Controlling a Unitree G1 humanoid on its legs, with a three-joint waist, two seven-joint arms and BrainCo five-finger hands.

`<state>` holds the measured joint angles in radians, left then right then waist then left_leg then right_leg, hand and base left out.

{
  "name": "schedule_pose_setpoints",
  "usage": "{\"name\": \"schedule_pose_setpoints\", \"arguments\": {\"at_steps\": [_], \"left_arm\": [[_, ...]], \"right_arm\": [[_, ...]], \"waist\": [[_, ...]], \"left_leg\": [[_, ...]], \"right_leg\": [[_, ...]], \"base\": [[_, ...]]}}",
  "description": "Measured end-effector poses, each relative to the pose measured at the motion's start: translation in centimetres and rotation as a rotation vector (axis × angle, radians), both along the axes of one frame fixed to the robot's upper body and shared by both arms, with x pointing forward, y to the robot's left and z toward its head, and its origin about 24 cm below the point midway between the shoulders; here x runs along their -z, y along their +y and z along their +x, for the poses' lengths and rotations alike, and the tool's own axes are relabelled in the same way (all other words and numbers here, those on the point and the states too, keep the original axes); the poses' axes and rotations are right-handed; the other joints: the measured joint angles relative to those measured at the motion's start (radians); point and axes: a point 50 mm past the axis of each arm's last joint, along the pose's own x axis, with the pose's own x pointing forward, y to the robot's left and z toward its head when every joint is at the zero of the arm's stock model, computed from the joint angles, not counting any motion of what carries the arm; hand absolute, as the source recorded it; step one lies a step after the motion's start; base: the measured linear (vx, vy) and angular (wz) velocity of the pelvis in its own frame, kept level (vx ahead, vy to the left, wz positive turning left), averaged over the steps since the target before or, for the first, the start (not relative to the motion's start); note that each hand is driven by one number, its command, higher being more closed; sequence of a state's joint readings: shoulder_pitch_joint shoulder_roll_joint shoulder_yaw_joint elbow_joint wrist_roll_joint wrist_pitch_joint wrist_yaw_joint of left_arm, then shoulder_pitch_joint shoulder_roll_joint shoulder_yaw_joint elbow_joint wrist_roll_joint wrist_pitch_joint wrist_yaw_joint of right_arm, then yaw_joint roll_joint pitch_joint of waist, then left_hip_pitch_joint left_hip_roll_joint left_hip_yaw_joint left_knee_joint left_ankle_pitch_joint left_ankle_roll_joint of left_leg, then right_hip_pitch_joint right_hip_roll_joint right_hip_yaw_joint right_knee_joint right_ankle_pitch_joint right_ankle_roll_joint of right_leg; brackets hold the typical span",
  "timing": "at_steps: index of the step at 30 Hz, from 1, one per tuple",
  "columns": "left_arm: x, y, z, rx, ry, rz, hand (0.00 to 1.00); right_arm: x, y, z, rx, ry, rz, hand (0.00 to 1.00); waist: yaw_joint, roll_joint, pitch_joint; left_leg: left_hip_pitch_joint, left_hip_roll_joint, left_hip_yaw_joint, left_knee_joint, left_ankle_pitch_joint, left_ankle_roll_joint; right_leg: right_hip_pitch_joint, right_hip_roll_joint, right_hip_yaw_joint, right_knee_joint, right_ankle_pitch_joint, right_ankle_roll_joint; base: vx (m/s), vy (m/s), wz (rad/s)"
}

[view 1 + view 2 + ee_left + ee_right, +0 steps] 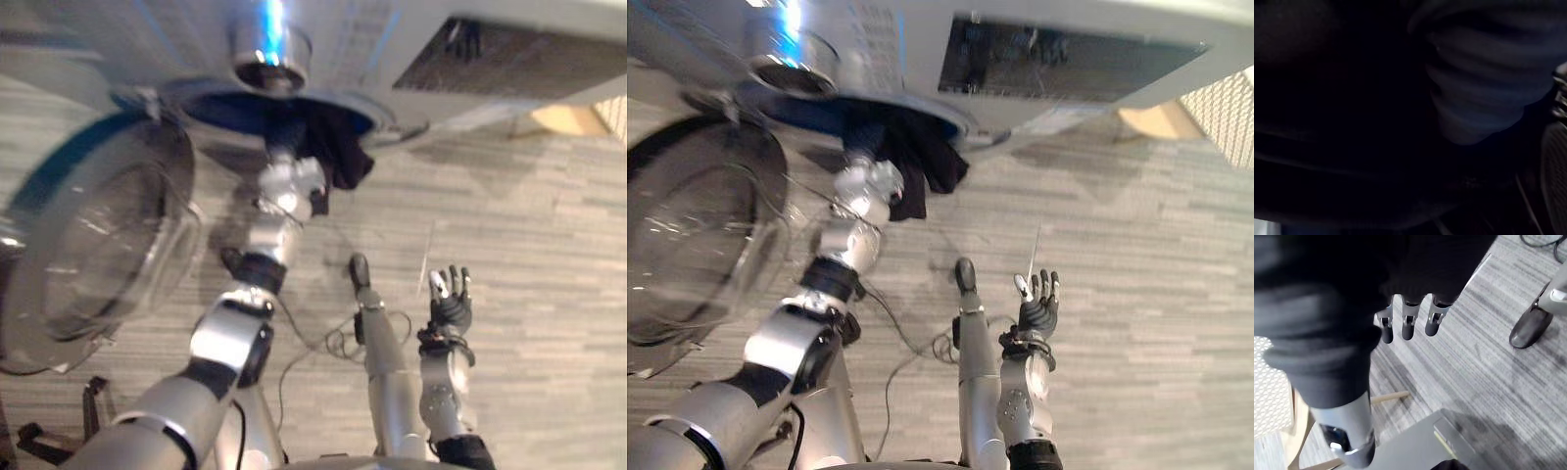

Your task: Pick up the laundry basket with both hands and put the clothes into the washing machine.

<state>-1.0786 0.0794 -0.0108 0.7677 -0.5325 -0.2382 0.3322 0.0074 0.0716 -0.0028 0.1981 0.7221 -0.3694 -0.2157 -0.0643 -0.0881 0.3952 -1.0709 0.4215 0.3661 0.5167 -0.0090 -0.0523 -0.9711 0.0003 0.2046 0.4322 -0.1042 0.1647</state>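
Left hand of mine was buried in the round mouth of the silver-grey front-loading washing machine, among dark crumpled clothes that spilled over its rim; I could not tell its grip. Beside it the round glass door stood open. My right hand hung over the grey striped floor, fingers straight, holding nothing.

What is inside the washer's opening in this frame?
Dark clothes fill part of the opening of the washer, with one fold hanging out over the rim. The left hand is pushed in among them. The cloth covers only part of the interior behind, so some blue can be seen beside it.
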Motion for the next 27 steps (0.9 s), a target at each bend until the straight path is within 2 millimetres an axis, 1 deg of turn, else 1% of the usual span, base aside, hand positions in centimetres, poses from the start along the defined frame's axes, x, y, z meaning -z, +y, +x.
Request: {"name": "schedule_pose_setpoints", "arguments": {"at_steps": [1,2,3,4,5,6,7,8,9,10,12,13,14,16,17,18,19,20,21,22,24,26,27], "left_arm": [[-1.1,1.0,0.4,-0.017,-0.009,-0.039,1.0],[-1.6,1.5,0.5,-0.023,-0.01,-0.057,1.0],[-2.3,2.3,0.8,-0.028,-0.011,-0.1,1.0],[-2.8,2.6,0.9,-0.027,-0.016,-0.126,1.0],[-3.8,3.1,1.1,-0.024,-0.022,-0.169,1.0],[-4.6,3.5,1.1,-0.018,-0.035,-0.202,1.0],[-5.3,4.3,1.2,-0.029,-0.035,-0.227,1.0],[-5.8,4.3,1.2,-0.024,-0.045,-0.239,1.0],[-7.3,4.0,1.1,-0.002,-0.078,-0.262,1.0],[-9.1,4.1,0.8,0.012,-0.117,-0.287,1.0],[-11.3,4.5,0.4,0.024,-0.168,-0.314,1.0],[-12.7,4.7,-0.2,0.031,-0.213,-0.314,1.0],[-13.5,4.7,-0.5,0.039,-0.24,-0.319,1.0],[-17.4,4.6,-2.2,0.077,-0.359,-0.332,1.0],[-19.1,4.4,-3.0,0.09,-0.407,-0.326,1.0],[-20.3,4.3,-3.8,0.101,-0.446,-0.319,1.0],[-23.1,4.2,-5.6,0.114,-0.54,-0.301,1.0],[-25.7,4.1,-7.7,0.127,-0.646,-0.282,1.0],[-27.6,4.3,-9.5,0.128,-0.732,-0.268,1.0],[-27.8,4.8,-9.9,0.092,-0.78,-0.214,1.0],[-27.9,4.8,-9.9,0.097,-0.77,-0.248,1.0],[-27.8,4.4,-9.8,0.095,-0.766,-0.226,1.0],[-27.7,4.3,-9.8,0.09,-0.765,-0.208,1.0]], "right_arm": [[-0.4,0.0,0.4,0.003,-0.019,0.014,0.0],[-0.5,0.0,0.5,0.004,-0.024,0.017,0.0],[-0.5,-0.1,0.5,0.011,-0.031,0.021,0.0],[-0.5,-0.1,0.5,0.013,-0.034,0.024,0.0],[-0.5,-0.2,0.4,0.016,-0.035,0.033,0.0],[-0.5,-0.2,0.4,0.019,-0.036,0.043,0.0],[-0.6,-0.2,0.6,0.017,-0.047,0.055,0.0],[-0.7,-0.3,0.5,0.018,-0.055,0.053,0.0],[-0.7,-0.7,0.3,0.023,-0.065,0.048,0.0],[-0.8,-0.7,0.4,0.02,-0.075,0.051,0.0],[-0.6,-0.8,0.3,0.025,-0.069,0.061,0.0],[-0.4,-0.9,0.3,0.032,-0.064,0.074,0.0],[-0.3,-0.9,0.3,0.032,-0.062,0.076,0.0],[-0.2,-0.9,0.3,0.019,-0.067,0.077,0.0],[-0.2,-0.9,0.2,0.017,-0.067,0.079,0.0],[-0.1,-0.9,0.2,0.013,-0.07,0.078,0.0],[-0.2,-1.2,0.2,0.02,-0.077,0.077,0.0],[-0.3,-1.7,0.1,0.04,-0.083,0.075,0.0],[-0.4,-2.0,0.0,0.054,-0.088,0.075,0.0],[-0.5,-2.5,-0.2,0.07,-0.099,0.075,0.0],[-0.4,-3.1,-0.7,0.088,-0.104,0.07,0.0],[-0.2,-3.7,-1.2,0.113,-0.093,0.067,0.0],[-0.1,-3.9,-1.3,0.119,-0.091,0.066,0.0]], "waist": [[-0.002,-0.009,0.03],[-0.002,-0.013,0.037],[-0.001,-0.013,0.047],[0.0,-0.015,0.055],[0.002,-0.017,0.071],[0.005,-0.017,0.082],[0.007,-0.017,0.082],[0.014,-0.017,0.082],[0.029,-0.018,0.082],[0.03,-0.018,0.082],[0.029,-0.017,0.082],[0.031,-0.018,0.081],[0.033,-0.018,0.081],[0.037,-0.015,0.08],[0.042,-0.014,0.08],[0.044,-0.013,0.079],[0.049,-0.012,0.078],[0.051,-0.003,0.074],[0.052,-0.001,0.073],[0.047,-0.001,0.073],[0.046,0.001,0.074],[0.044,0.008,0.078],[0.041,0.009,0.078]], "left_leg": [[-0.033,0.018,0.001,0.037,-0.018,0.007],[-0.052,0.027,0.001,0.058,-0.03,0.006],[-0.095,0.048,-0.001,0.1,-0.054,0.014],[-0.113,0.057,-0.002,0.121,-0.067,0.016],[-0.138,0.073,-0.002,0.157,-0.091,0.021],[-0.151,0.086,-0.001,0.179,-0.107,0.022],[-0.158,0.101,0.0,0.21,-0.13,0.024],[-0.159,0.106,0.005,0.217,-0.139,0.025],[-0.166,0.118,0.019,0.222,-0.164,0.013],[-0.184,0.119,0.023,0.226,-0.17,0.015],[-0.196,0.119,0.033,0.227,-0.174,0.02],[-0.202,0.119,0.043,0.227,-0.175,0.021],[-0.206,0.118,0.045,0.23,-0.175,0.021],[-0.215,0.118,0.049,0.236,-0.177,0.025],[-0.216,0.118,0.049,0.239,-0.178,0.026],[-0.218,0.118,0.049,0.241,-0.18,0.026],[-0.22,0.118,0.047,0.248,-0.184,0.027],[-0.228,0.118,0.042,0.252,-0.187,0.031],[-0.229,0.116,0.042,0.254,-0.188,0.033],[-0.231,0.116,0.042,0.259,-0.191,0.037],[-0.231,0.111,0.042,0.261,-0.191,0.039],[-0.225,0.096,0.042,0.255,-0.189,0.04],[-0.224,0.088,0.043,0.254,-0.181,0.051]], "right_leg": [[-0.022,0.005,0.012,-0.004,0.007,0.006],[-0.035,0.009,0.019,-0.006,0.01,0.008],[-0.059,0.021,0.023,-0.015,0.018,0.014],[-0.069,0.026,0.024,-0.017,0.021,0.018],[-0.079,0.032,0.026,-0.024,0.027,0.024],[-0.08,0.034,0.026,-0.036,0.032,0.031],[-0.077,0.039,0.027,-0.044,0.042,0.035],[-0.078,0.039,0.026,-0.052,0.052,0.034],[-0.079,0.033,0.022,-0.083,0.065,0.033],[-0.082,0.028,0.021,-0.119,0.082,0.033],[-0.082,0.018,0.021,-0.158,0.098,0.033],[-0.083,0.012,0.022,-0.184,0.114,0.031],[-0.082,0.011,0.022,-0.197,0.121,0.033],[-0.081,0.003,0.022,-0.233,0.151,0.037],[-0.078,0.001,0.022,-0.243,0.158,0.04],[-0.078,0.0,0.022,-0.248,0.163,0.041],[-0.077,0.0,0.022,-0.25,0.167,0.045],[-0.078,-0.001,0.019,-0.253,0.17,0.048],[-0.078,-0.003,0.018,-0.254,0.171,0.05],[-0.078,-0.004,0.019,-0.254,0.173,0.052],[-0.079,-0.008,0.019,-0.251,0.173,0.052],[-0.083,-0.018,0.017,-0.24,0.172,0.053],[-0.087,-0.024,0.016,-0.234,0.172,0.054]], "base": [[0.01,0.06,-0.55],[0.03,0.071,-0.59],[0.03,0.061,-0.51],[0.04,0.078,-0.6],[0.05,0.083,-0.48],[0.07,0.107,-0.57],[0.05,0.09,-0.47],[0.02,0.08,-0.51],[0.0,0.068,-0.41],[0.0,0.081,-0.35],[-0.01,0.067,-0.17],[-0.01,0.056,-0.14],[-0.02,0.061,-0.19],[-0.01,0.049,-0.17],[-0.01,0.03,-0.12],[-0.01,0.03,-0.12],[-0.01,0.027,-0.09],[0.0,0.031,-0.05],[0.0,0.0,0.0],[0.0,0.0,0.0],[0.0,0.007,0.02],[0.01,0.013,0.14],[0.01,0.009,0.17]]}}
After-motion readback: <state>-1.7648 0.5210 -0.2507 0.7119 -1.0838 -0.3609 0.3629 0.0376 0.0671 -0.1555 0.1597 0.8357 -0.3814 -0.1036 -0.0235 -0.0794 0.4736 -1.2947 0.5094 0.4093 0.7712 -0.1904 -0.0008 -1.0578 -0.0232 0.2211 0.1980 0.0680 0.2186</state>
